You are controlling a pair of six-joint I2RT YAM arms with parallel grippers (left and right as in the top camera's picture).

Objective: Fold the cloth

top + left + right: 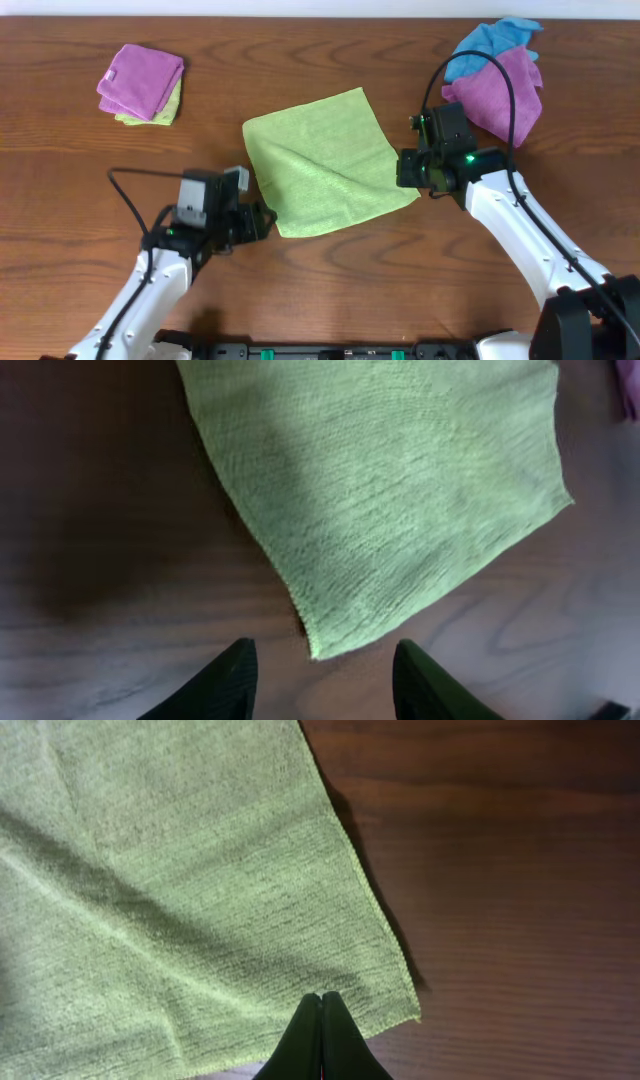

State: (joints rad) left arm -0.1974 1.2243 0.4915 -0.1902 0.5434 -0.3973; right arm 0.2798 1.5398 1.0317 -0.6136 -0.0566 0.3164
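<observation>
Found the left gripper [320, 682] with jaws parted and nothing held, set low over the table [90, 560], with the near corner of the cloth [380, 490] pointing into the gap between the dark fingertips [232, 678] and gripped by neither. Found the right gripper [322, 1012] with jaws pressed tight together, tips lying over the cloth's edge close to the corner on that side. Saw no fabric between them, and could not determine contact with the fabric beneath. Recorded the cloth as lime green, spread open in a single layer at mid-table, turned somewhat askew, with one soft ridge running diagonally across it. Noted both arms reaching in from the near edge, one at either lower corner of the cloth. Logged a folded purple cloth [142, 78] on top of a pale green cloth [165, 110] at the far left, well apart from the work. Logged a blue cloth [490, 38] and a loose purple cloth [500, 92] heaped together at the far right, behind the right arm.
</observation>
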